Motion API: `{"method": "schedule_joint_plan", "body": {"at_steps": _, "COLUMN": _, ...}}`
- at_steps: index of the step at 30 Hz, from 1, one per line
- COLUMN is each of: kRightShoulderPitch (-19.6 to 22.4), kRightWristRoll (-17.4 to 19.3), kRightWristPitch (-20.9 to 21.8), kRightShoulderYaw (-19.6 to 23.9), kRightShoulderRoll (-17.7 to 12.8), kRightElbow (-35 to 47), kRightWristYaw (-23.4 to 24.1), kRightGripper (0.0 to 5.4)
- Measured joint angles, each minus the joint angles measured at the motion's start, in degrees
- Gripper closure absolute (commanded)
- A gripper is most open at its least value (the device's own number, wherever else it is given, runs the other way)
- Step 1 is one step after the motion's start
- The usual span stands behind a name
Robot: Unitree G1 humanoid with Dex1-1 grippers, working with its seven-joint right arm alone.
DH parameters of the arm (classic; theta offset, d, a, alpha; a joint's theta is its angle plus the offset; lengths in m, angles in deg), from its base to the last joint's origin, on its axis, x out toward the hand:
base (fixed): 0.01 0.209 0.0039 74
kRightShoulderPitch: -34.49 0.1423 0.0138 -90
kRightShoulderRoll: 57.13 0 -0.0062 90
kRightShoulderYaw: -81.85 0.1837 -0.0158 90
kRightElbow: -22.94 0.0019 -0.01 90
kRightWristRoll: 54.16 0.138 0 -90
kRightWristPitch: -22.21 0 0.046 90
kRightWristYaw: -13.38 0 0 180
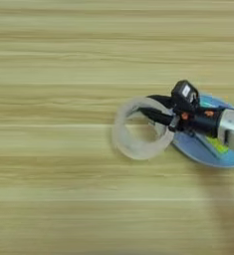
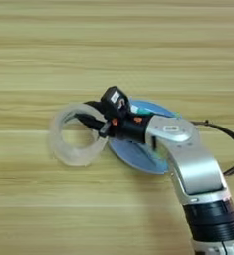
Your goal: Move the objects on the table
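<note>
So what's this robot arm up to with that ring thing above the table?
The robot's right gripper is holding a whitish tape roll above the wooden table. Its two black fingers sit at the roll's right wall, one reaching into the hole. Just right of the roll lies a blue plate, partly under the arm, with something yellow-green on it.
</note>
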Motion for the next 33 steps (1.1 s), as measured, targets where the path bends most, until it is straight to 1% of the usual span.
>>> {"method": "schedule_joint_plan", "body": {"at_steps": 2, "kRightShoulderPitch": 1.0, "kRightWristRoll": 0.1, "kRightWristPitch": 0.0, "kRightShoulderYaw": 1.6, "kRightShoulderRoll": -0.2, "kRightElbow": -1.7, "kRightWristYaw": 0.1, "kRightGripper": 3.88}}
{"method": "schedule_joint_plan", "body": {"at_steps": 4, "kRightShoulderPitch": 2.2, "kRightWristRoll": 0.2, "kRightWristPitch": 0.1, "kRightShoulderYaw": 3.9, "kRightShoulderRoll": -1.1, "kRightElbow": -3.4, "kRightWristYaw": 0.2, "kRightGripper": 3.88}}
{"method": "schedule_joint_plan", "body": {"at_steps": 11, "kRightShoulderPitch": 4.3, "kRightWristRoll": 0.1, "kRightWristPitch": 1.4, "kRightShoulderYaw": 7.2, "kRightShoulderRoll": -1.7, "kRightElbow": -7.5, "kRightWristYaw": 0.5, "kRightGripper": 3.88}}
{"method": "schedule_joint_plan", "body": {"at_steps": 15, "kRightShoulderPitch": 6.4, "kRightWristRoll": 0.0, "kRightWristPitch": 2.7, "kRightShoulderYaw": 10.2, "kRightShoulderRoll": -3.3, "kRightElbow": -11.4, "kRightWristYaw": 1.2, "kRightGripper": 3.88}}
{"method": "schedule_joint_plan", "body": {"at_steps": 17, "kRightShoulderPitch": 6.9, "kRightWristRoll": 0.0, "kRightWristPitch": 3.4, "kRightShoulderYaw": 11.0, "kRightShoulderRoll": -3.9, "kRightElbow": -13.0, "kRightWristYaw": 1.3, "kRightGripper": 3.88}}
{"method": "schedule_joint_plan", "body": {"at_steps": 20, "kRightShoulderPitch": 7.2, "kRightWristRoll": -0.4, "kRightWristPitch": 4.4, "kRightShoulderYaw": 11.1, "kRightShoulderRoll": -4.0, "kRightElbow": -15.6, "kRightWristYaw": 1.3, "kRightGripper": 3.88}}
{"method": "schedule_joint_plan", "body": {"at_steps": 23, "kRightShoulderPitch": 7.6, "kRightWristRoll": -1.5, "kRightWristPitch": 6.3, "kRightShoulderYaw": 11.1, "kRightShoulderRoll": -4.0, "kRightElbow": -19.0, "kRightWristYaw": 1.5, "kRightGripper": 3.88}}
{"method": "schedule_joint_plan", "body": {"at_steps": 25, "kRightShoulderPitch": 7.9, "kRightWristRoll": -2.1, "kRightWristPitch": 6.8, "kRightShoulderYaw": 11.0, "kRightShoulderRoll": -4.0, "kRightElbow": -21.2, "kRightWristYaw": 1.6, "kRightGripper": 3.88}}
{"method": "schedule_joint_plan", "body": {"at_steps": 33, "kRightShoulderPitch": 9.3, "kRightWristRoll": -3.9, "kRightWristPitch": 9.9, "kRightShoulderYaw": 10.7, "kRightShoulderRoll": -4.0, "kRightElbow": -26.8, "kRightWristYaw": 2.2, "kRightGripper": 3.88}}
